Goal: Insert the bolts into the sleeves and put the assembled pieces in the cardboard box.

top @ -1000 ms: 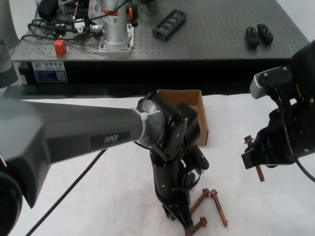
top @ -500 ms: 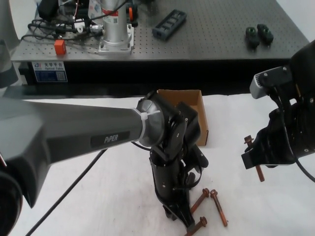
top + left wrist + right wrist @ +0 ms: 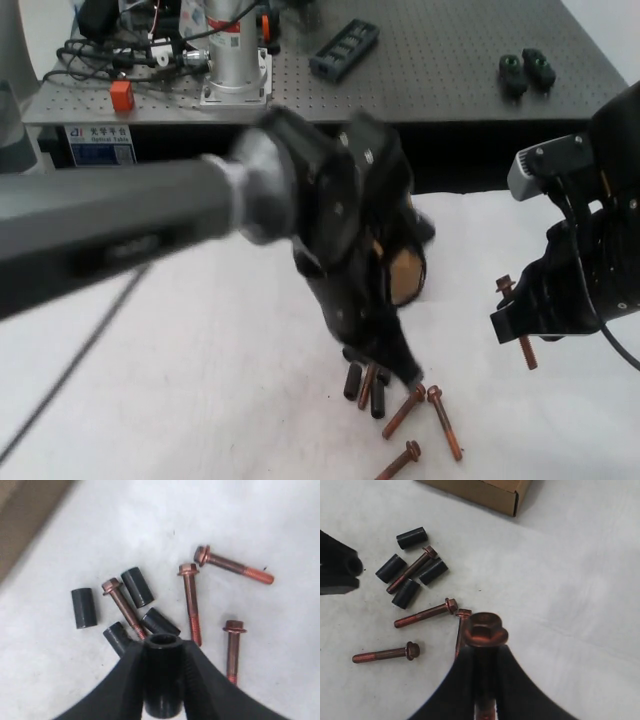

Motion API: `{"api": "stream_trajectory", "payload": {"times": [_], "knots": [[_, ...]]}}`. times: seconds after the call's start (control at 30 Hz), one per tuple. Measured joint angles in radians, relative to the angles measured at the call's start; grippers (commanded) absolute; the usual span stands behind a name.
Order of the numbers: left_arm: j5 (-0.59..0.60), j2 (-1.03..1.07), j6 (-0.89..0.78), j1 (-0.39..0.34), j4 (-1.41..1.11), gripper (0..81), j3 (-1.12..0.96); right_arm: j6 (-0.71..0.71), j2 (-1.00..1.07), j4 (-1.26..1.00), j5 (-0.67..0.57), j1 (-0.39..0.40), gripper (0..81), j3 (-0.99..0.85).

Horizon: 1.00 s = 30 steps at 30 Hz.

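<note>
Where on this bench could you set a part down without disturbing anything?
Free: the white cloth to the left of the black cylindrical sleeves, and the stretch between the brown cardboard box and the right tool. Crowded: the sleeves and loose copper bolts lying together.

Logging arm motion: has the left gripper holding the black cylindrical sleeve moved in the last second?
Yes. The left gripper has moved up the high view, away from the lowest loose copper bolt.

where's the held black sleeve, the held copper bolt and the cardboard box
black cylindrical sleeve [image 3: 162,675], left wrist view, side wall
copper-coloured hex-head metal bolt [image 3: 485,630], right wrist view, hex head
brown cardboard box [image 3: 485,495], right wrist view, side wall
</note>
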Motion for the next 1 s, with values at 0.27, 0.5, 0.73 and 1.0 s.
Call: {"api": "stream_trajectory", "payload": {"times": [0.27,0.5,0.73,1.0], "knots": [[-0.004,-0.389,-0.258,0.0,-0.323,0.6,0.377,0.005,0.0,-0.017,-0.007,0.0,0.2,0.0],[0.142,-0.774,-0.472,0.0,-0.935,0.6,0.841,0.063,0.0,-0.14,-0.175,0.0,0.2,0.0],[0.246,-0.824,-0.51,0.0,-1.165,0.6,1.016,0.188,0.0,-0.285,-0.339,0.0,0.2,0.0],[0.296,-0.824,-0.512,0.0,-1.255,0.6,1.029,0.372,-0.06,-0.525,-0.487,0.005,0.2,0.0]]}}
